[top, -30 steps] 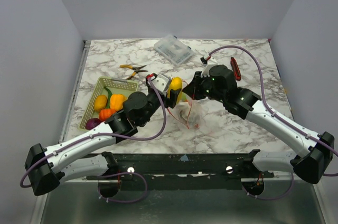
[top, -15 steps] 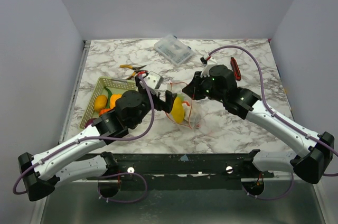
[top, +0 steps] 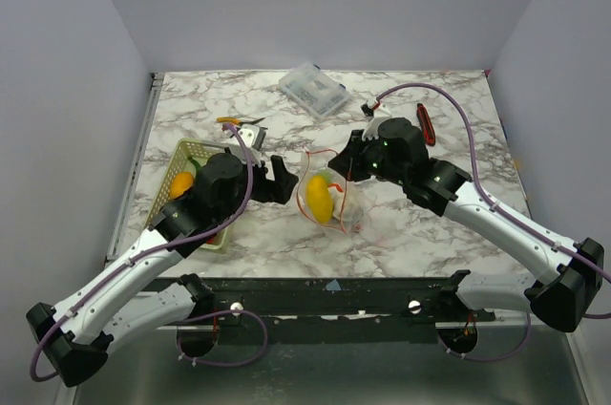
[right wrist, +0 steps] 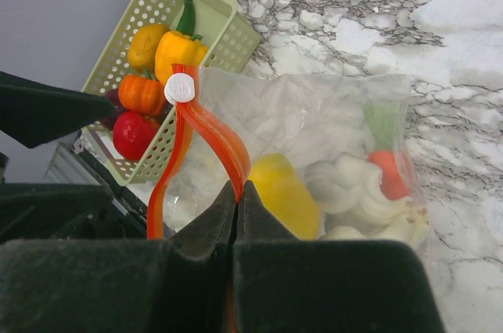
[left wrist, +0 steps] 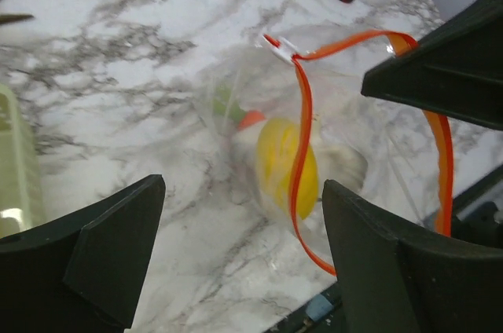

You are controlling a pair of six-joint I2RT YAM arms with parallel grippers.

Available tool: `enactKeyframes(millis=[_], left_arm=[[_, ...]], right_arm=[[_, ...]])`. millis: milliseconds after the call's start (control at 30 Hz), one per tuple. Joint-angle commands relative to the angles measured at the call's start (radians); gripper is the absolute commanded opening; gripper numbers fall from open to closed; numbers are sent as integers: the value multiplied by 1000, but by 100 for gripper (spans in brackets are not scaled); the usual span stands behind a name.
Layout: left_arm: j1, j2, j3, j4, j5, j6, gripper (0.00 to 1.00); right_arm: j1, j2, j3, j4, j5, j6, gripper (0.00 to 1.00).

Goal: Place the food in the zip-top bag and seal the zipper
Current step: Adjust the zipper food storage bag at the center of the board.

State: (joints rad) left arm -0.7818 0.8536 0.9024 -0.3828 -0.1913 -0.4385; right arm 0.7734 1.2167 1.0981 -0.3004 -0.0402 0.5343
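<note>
The clear zip-top bag (top: 329,197) lies mid-table with its mouth held open. Inside are a yellow lemon (top: 319,199), white garlic (right wrist: 354,188) and an orange carrot (right wrist: 389,172). My right gripper (right wrist: 238,192) is shut on the red-orange zipper strip (right wrist: 224,140) and holds it up. My left gripper (top: 278,181) is open and empty, left of the bag. In the left wrist view the lemon (left wrist: 287,162) shows through the bag behind the zipper (left wrist: 301,129). More toy food lies in the green mesh basket (top: 196,152).
The basket (right wrist: 220,19) holds a yellow pepper (right wrist: 177,49), a small orange pumpkin (right wrist: 141,91), a red tomato (right wrist: 132,133) and an orange fruit (right wrist: 147,42). A clear lidded box (top: 313,90) stands at the back. Yellow-handled pliers (top: 239,122) and a dark-red utility knife (top: 425,124) lie nearby.
My left gripper let the lemon go into the bag, opened, and drew back left toward the basket. The right gripper kept holding the zipper strip in place.
</note>
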Motion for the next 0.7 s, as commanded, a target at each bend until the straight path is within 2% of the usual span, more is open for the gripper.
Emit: enactKeyframes(millis=[0,67,133,200,300,400,467,533,600,667], left_arm=[[30,-4,-76,92,377,-152,85],[29,24,-89,162,489,-185,85],[30,54,-89,186,532,-215,82],[30,95,-57,128,525,-216,66],[32,175,35,34,596,-134,26],[31,236,126,-22,679,-95,0],[31,241,158,-15,738,-110,0],[32,220,146,78,818,-188,0],[33,198,106,223,883,-330,0],[33,195,78,283,883,-447,0]], right_arm=[[6,-17,0,33,-15,8,0],[6,-14,3,29,-17,8,0],[5,-14,4,24,-15,6,0],[5,-24,3,17,0,5,0],[6,-36,28,-15,23,-3,0],[5,-50,60,-54,37,-11,0],[5,-65,84,-89,77,-11,0],[5,-65,129,-150,108,-12,0],[5,-51,194,-230,129,-19,0],[5,-43,237,-284,159,-17,0]])
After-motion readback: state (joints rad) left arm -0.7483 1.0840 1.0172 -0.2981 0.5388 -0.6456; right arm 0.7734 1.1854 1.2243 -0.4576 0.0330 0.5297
